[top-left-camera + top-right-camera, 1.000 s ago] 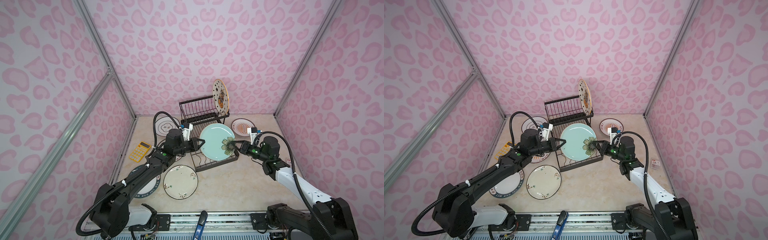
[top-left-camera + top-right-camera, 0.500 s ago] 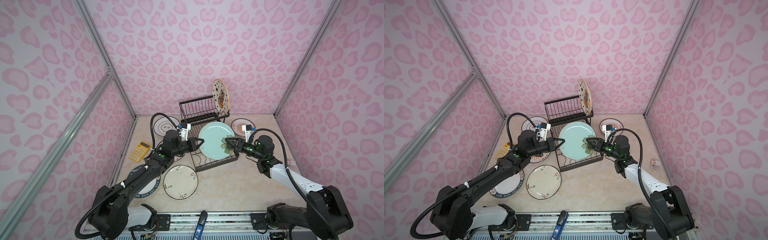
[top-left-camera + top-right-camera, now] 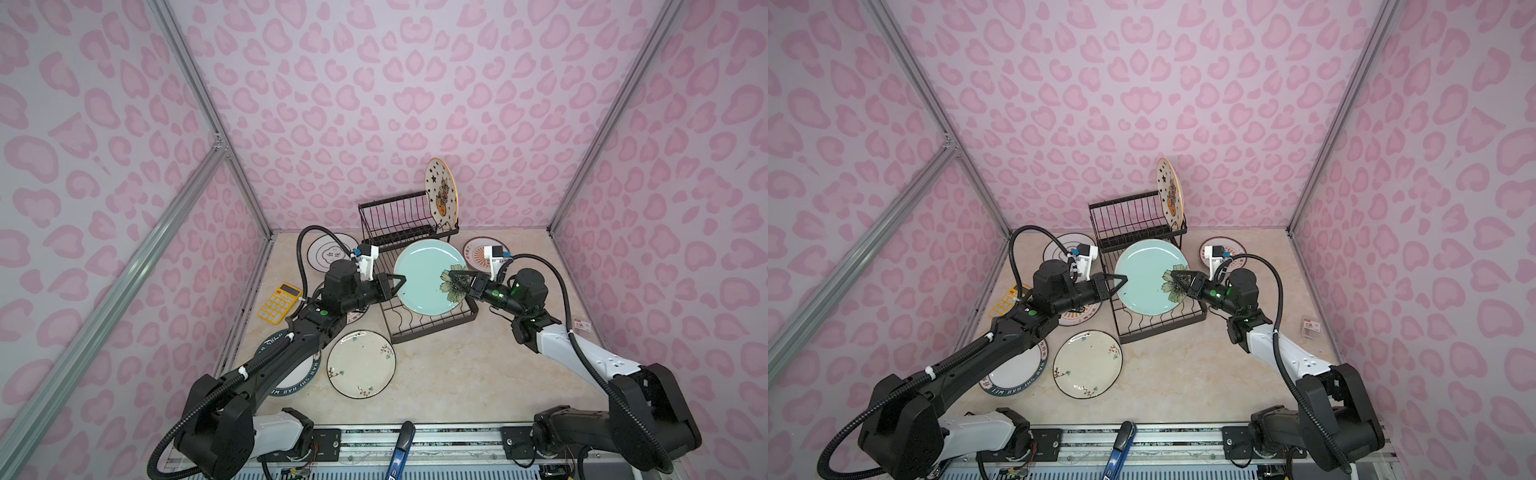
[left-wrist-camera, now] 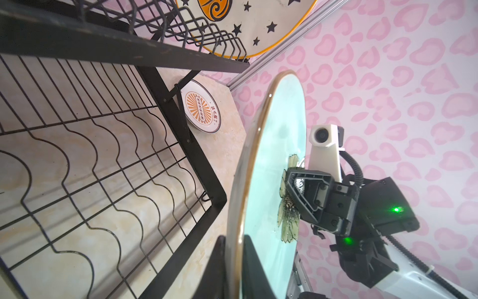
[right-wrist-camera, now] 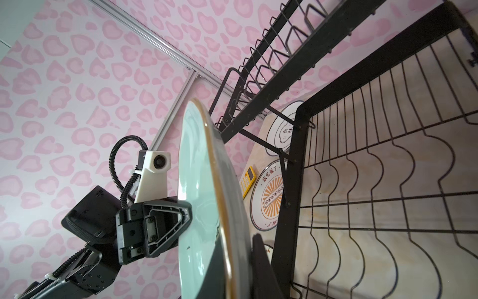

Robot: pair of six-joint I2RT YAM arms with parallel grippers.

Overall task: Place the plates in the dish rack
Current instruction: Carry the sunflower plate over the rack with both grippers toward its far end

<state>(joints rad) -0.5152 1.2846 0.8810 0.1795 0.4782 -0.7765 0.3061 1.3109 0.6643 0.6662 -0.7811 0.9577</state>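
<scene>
The pale blue plate (image 3: 419, 282) (image 3: 1142, 282) is standing on edge, tilted, above the flat lower tray (image 3: 428, 328) of the dish rack (image 3: 399, 216), and it is hanging between the two claws. The right gripper (image 3: 451, 276) is gripping the plate's right side at its painted flower; in the right wrist view its fingers (image 5: 261, 259) are closing on the rim, one on the face and one behind. The left gripper (image 3: 399, 284) is straddling the opposite rim. In the left wrist view the rim is running between its fingers (image 4: 253, 264), but whether they are pinching it or sitting slack cannot be told. Nor can it be told whether the plate's lower edge is touching the tray wires. The starred plate (image 3: 440, 193) is standing upright at the right end of the raised basket.
</scene>
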